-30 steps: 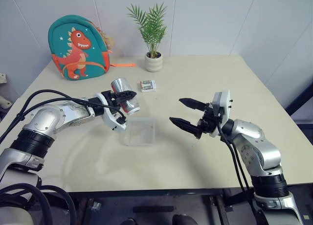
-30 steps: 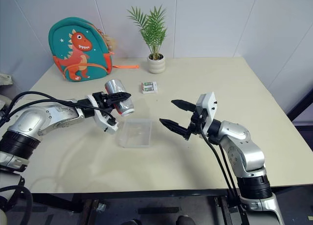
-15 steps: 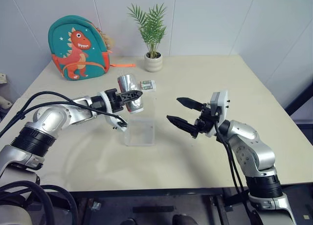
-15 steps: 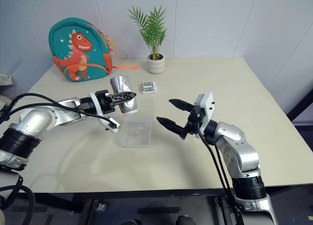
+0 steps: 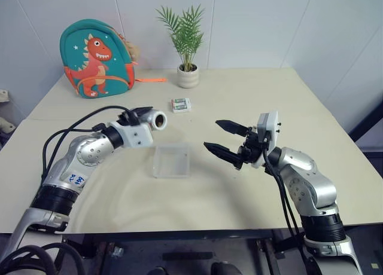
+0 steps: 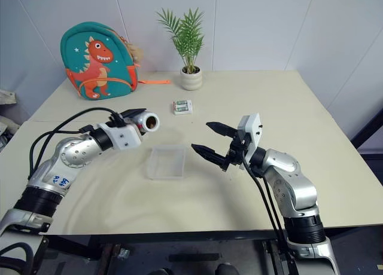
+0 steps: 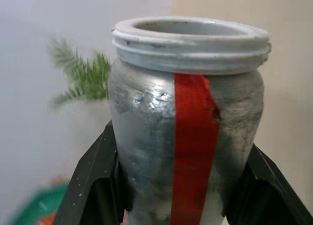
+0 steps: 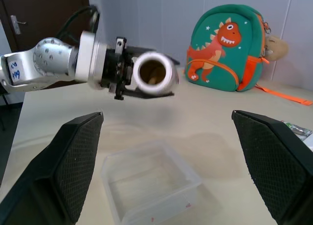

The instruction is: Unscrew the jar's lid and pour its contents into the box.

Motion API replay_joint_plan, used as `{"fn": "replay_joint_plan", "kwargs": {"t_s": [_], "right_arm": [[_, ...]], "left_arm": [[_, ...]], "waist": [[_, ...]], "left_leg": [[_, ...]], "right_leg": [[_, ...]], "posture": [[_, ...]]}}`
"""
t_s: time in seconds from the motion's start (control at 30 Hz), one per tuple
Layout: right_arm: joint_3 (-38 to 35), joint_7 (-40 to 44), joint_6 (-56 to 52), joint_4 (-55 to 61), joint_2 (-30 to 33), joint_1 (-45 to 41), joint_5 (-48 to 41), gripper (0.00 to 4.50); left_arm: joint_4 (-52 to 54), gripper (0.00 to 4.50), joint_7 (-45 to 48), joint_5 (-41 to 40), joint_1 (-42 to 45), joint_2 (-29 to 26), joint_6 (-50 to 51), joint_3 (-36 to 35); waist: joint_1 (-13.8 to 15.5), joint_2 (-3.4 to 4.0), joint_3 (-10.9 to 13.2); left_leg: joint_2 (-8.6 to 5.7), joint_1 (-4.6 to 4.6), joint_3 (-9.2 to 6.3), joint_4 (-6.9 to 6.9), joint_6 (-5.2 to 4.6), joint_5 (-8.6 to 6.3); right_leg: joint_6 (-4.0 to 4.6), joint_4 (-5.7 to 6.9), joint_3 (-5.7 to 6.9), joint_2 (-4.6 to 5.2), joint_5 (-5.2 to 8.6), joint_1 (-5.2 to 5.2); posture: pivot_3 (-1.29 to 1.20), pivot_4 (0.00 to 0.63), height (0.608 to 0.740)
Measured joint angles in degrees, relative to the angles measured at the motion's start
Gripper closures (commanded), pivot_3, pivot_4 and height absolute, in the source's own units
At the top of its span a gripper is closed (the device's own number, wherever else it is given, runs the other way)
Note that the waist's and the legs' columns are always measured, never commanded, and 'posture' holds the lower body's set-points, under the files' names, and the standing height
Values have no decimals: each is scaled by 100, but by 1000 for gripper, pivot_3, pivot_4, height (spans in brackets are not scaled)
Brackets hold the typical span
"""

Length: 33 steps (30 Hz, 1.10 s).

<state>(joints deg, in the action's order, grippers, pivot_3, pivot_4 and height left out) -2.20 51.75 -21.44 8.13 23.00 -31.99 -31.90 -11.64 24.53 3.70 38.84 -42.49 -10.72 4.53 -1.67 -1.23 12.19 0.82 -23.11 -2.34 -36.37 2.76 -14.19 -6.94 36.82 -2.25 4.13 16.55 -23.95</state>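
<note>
My two black fingers (image 8: 66, 164) stand wide apart around the clear box (image 8: 151, 182); above the box my left gripper (image 8: 128, 73) clamps the lidless jar (image 8: 152, 73), mouth facing me, dinosaur backpack (image 8: 227, 49) behind.

The jar (image 5: 157, 119) hangs above-left of the box (image 5: 172, 161).

Grey jar (image 7: 188, 132) bears a red stripe; box (image 5: 172, 160) is clear; backpack (image 5: 96, 58) is teal with an orange dinosaur; tabletop (image 5: 239, 101) is beige.
</note>
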Motion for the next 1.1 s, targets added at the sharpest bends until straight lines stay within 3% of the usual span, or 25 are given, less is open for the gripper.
{"fn": "replay_joint_plan", "kwargs": {"t_s": [0.17, 0.27, 0.57, 0.97, 1.1], "right_arm": [[16, 255, 11, -65, 265, -14, 40, 48], [99, 487, 48, -184, 460, -36, 139, 48], [203, 1009, 366, -397, 808, -118, 406, 48], [225, 993, 386, -416, 735, -143, 529, 48], [232, 950, 386, -418, 671, -147, 545, 48]], "left_arm": [[1180, 2522, 612, -2091, -486, 258, 2930, -955], [1654, 2522, 653, -2945, -690, 364, 4223, -1310], [1771, 2522, 280, -3377, -722, 379, 5854, -1689], [1780, 2522, 444, -2315, -758, 314, 4568, -1130], [1397, 2522, 14, -333, -475, -467, 2891, -95]], "waist": [[-6, 0, 0], [-5, 0, 0], [-5, -2, 1], [6, -3, 2], [7, -4, 2]], "left_leg": [[0, 12, -4, -13, -1, 3], [0, 14, -8, -25, 0, 4], [-1, 58, -6, -24, 1, 4], [0, 65, 4, 21, 7, 6], [-1, 65, 10, 32, 8, 5]], "right_leg": [[5, 2, -3, -2, 3, 2], [6, 10, -4, -4, 2, 4], [10, 4, -9, -7, 1, 46], [11, -34, -15, -6, 2, 45], [11, -43, -18, -7, 2, 41]], "posture": [[0, 150, 740], [0, 150, 740], [0, 150, 740], [0, 150, 740], [0, 150, 740]]}}
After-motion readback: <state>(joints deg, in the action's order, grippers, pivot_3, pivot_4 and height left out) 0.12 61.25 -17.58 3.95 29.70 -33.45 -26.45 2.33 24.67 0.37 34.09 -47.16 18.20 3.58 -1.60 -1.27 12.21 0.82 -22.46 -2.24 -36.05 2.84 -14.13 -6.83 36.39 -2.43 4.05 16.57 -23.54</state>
